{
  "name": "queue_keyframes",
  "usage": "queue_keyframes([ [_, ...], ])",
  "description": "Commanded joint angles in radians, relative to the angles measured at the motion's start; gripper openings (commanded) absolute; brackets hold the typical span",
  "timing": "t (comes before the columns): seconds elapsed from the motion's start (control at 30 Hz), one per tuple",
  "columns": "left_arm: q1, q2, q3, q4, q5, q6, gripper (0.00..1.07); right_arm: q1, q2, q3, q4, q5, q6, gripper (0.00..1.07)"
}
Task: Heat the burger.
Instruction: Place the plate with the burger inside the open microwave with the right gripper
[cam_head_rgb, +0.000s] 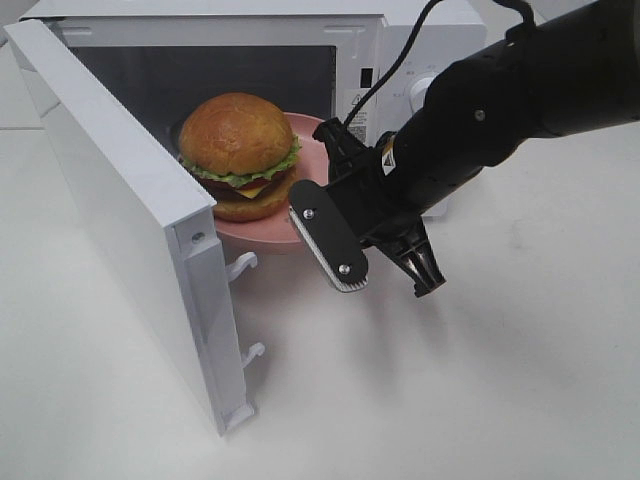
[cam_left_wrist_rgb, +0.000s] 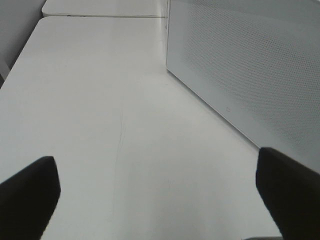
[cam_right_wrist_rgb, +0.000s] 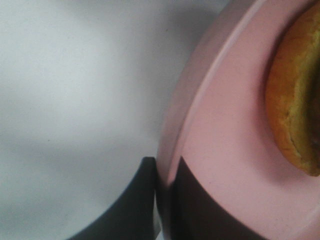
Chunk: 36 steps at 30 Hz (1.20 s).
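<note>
The white desk (cam_head_rgb: 520, 380) is mostly taken up by a white microwave (cam_head_rgb: 250, 25), with its door (cam_head_rgb: 120, 220) swung wide open toward the left of the high view. In the open cavity a round pink plate (cam_head_rgb: 262, 236) is seen, its near rim poking out past the opening, and the burger (cam_head_rgb: 238, 150) is carried on it. The burger is sat upright, bun dome up, with lettuce and cheese showing toward the camera. It's wider than tall, so its long axis is laid flat across the plate. The plate's rim is pinched by the right pincer (cam_right_wrist_rgb: 167, 192), clamped onto it from the right side. Whether the plate is set down on the cavity floor or held just off it can't really be told from here. The left pincer (cam_left_wrist_rgb: 160, 200) is spread wide apart over the desk, beside the microwave's dotted outer wall.
</note>
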Motion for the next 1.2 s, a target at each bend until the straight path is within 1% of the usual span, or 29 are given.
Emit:
queue_keyframes([
  [0.03,-0.002,-0.015,0.000,-0.002,-0.014,-0.003,1.00,-0.007,0.017,-0.069,-0.016,-0.074,0.074,0.00],
  [0.33,-0.002,-0.015,0.000,-0.002,-0.014,-0.003,1.00,-0.007,0.070,-0.149,-0.037,-0.050,0.083,0.00],
  [0.43,-0.002,-0.015,0.000,-0.002,-0.014,-0.003,1.00,-0.007,0.077,-0.158,-0.037,-0.045,0.083,0.00],
  [0.5,-0.002,-0.015,0.000,-0.002,-0.014,-0.003,1.00,-0.007,0.101,-0.193,-0.037,-0.032,0.090,0.00],
  [0.6,-0.002,-0.015,0.000,-0.002,-0.014,-0.003,1.00,-0.007,0.107,-0.202,-0.037,-0.032,0.098,0.00],
  [0.77,-0.002,-0.015,0.000,-0.002,-0.014,-0.003,1.00,-0.007,0.142,-0.246,-0.044,-0.027,0.131,0.00],
  [0.83,-0.002,-0.015,0.000,-0.002,-0.014,-0.003,1.00,-0.007,0.176,-0.293,-0.045,-0.003,0.135,0.00],
  [0.93,-0.002,-0.015,0.000,-0.002,-0.014,-0.003,1.00,-0.007,0.186,-0.306,-0.045,0.004,0.140,0.00],
  [1.0,-0.002,-0.015,0.000,-0.002,-0.014,-0.003,1.00,-0.007,0.218,-0.353,-0.065,0.022,0.177,0.00],
  [1.07,-0.002,-0.015,0.000,-0.002,-0.014,-0.003,1.00,-0.007,0.227,-0.368,-0.071,0.025,0.190,0.00],
  [1.1,-0.002,-0.015,0.000,-0.002,-0.014,-0.003,1.00,-0.007,0.246,-0.397,-0.071,0.036,0.212,0.00],
  [1.2,-0.002,-0.015,0.000,-0.002,-0.014,-0.003,1.00,-0.007,0.255,-0.412,-0.071,0.045,0.214,0.00],
])
